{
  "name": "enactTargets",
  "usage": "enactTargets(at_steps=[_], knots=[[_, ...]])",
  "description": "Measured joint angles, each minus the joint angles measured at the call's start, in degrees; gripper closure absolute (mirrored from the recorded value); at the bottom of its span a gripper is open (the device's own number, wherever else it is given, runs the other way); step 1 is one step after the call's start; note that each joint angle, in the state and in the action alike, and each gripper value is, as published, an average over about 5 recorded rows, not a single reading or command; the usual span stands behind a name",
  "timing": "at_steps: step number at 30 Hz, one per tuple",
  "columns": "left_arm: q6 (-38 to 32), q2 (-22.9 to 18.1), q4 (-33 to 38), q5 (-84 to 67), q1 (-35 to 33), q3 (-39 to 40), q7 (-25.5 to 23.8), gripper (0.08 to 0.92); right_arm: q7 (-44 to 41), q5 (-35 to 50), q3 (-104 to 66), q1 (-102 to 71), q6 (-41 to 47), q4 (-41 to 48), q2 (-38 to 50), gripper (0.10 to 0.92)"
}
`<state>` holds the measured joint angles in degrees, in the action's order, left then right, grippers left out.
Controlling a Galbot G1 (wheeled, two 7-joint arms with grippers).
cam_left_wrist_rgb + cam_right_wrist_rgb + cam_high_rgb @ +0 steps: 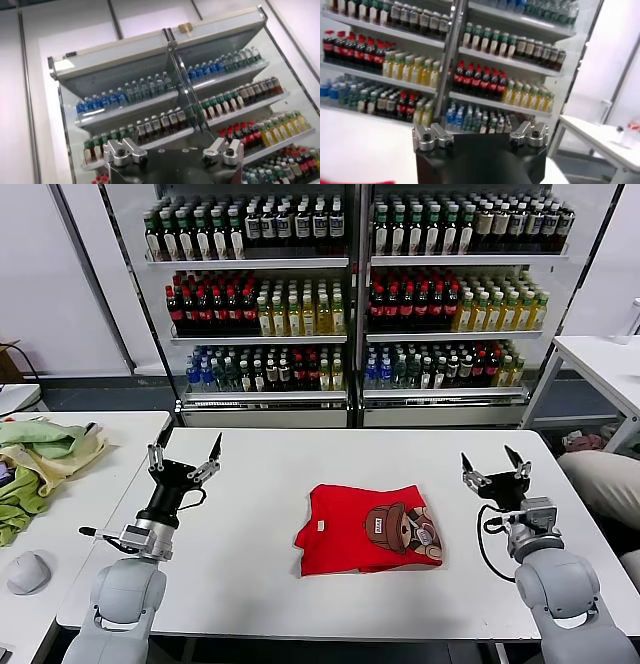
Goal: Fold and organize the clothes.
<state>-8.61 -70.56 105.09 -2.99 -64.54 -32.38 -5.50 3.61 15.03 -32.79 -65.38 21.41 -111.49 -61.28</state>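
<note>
A folded red T-shirt [365, 530] lies in the middle of the white table [260, 584], its brown bear print and white neck label facing up. My left gripper [184, 454] is raised over the table's left part, well left of the shirt, open and empty, fingertips pointing up. My right gripper [495, 463] is raised at the table's right side, right of the shirt, also open and empty. In both wrist views the finger bases and the drink shelves show; a sliver of red cloth [355, 182] appears in the right wrist view.
Pale green and yellowish cloths [35, 456] lie on a side table at the left, with a grey mouse-like object [28, 572] near it. Shelves of bottles [350, 294] stand behind the table. Another white table [605, 359] is at the far right.
</note>
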Motion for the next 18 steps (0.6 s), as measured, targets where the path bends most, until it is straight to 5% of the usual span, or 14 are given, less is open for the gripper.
enactTargets(at_steps=[18], knots=[[4.33, -2.19, -0.5, 2.65, -0.2, 2.21, 1.67, 0.177, 0.41, -7.0, 0.5, 2.47, -7.78, 6.83, -1.95, 0.203]])
